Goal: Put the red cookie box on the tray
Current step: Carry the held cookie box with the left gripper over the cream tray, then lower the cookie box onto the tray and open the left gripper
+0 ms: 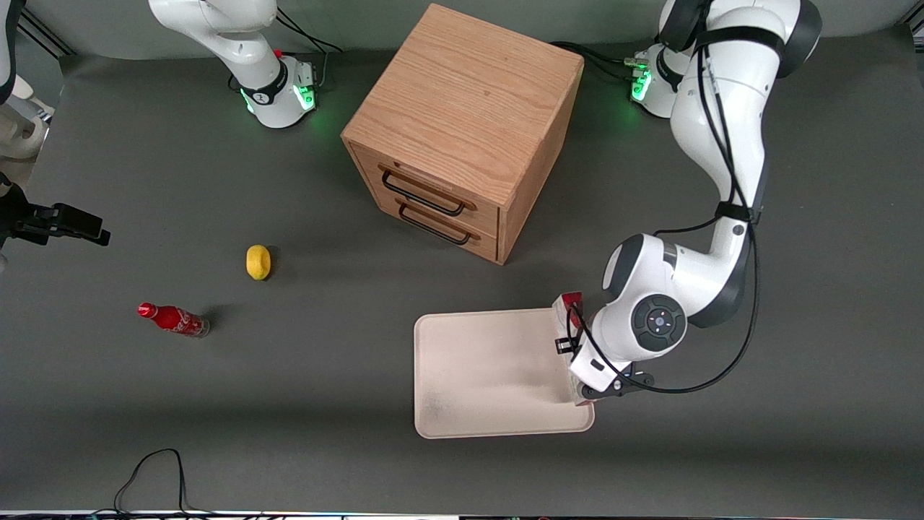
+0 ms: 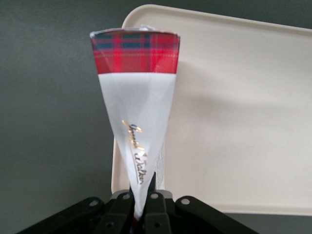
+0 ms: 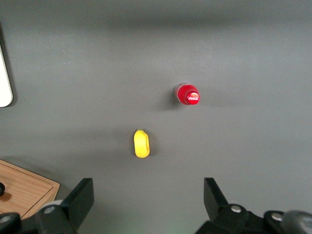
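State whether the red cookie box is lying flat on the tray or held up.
Held up: the gripper clamps the red cookie box above the tray's edge.

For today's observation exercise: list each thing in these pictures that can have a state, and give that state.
red cookie box: gripped around its middle, held along the tray's edge.
end effector: shut on the box, at the tray's edge.
tray: flat on the table, nothing lying on it.
drawer cabinet: both drawers closed.
soda bottle: upright, capped.
lemon: lying on the table.

The working arm's wrist covered most of the red cookie box (image 1: 570, 303) and the gripper (image 2: 141, 217), whose fingers ran off the wrist view's 6 o'clock edge.
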You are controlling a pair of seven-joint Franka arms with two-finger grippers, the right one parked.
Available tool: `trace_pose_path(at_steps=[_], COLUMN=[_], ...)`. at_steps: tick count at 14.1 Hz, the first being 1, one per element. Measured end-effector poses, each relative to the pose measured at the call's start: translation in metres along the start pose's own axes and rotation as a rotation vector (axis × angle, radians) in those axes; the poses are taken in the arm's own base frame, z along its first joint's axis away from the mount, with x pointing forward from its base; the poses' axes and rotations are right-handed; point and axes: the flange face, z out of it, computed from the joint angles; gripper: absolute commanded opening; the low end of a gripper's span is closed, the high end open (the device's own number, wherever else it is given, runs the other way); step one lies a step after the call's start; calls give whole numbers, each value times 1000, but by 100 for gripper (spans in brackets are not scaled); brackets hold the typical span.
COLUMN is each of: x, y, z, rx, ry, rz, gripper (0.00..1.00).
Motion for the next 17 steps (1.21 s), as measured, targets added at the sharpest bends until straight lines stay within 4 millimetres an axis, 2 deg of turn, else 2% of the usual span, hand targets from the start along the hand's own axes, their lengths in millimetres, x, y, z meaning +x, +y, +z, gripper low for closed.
trace_pose_path(at_steps=[3, 7, 8, 9, 17], x=[6, 9, 10, 10, 11], y=[-1, -1, -1, -2, -1], z=[19, 29, 30, 30, 28], rx=[-10, -18, -19, -19, -23], ry=[20, 38, 39, 41, 48], rz=[22, 32, 32, 32, 34], gripper=[0, 0, 19, 99, 100])
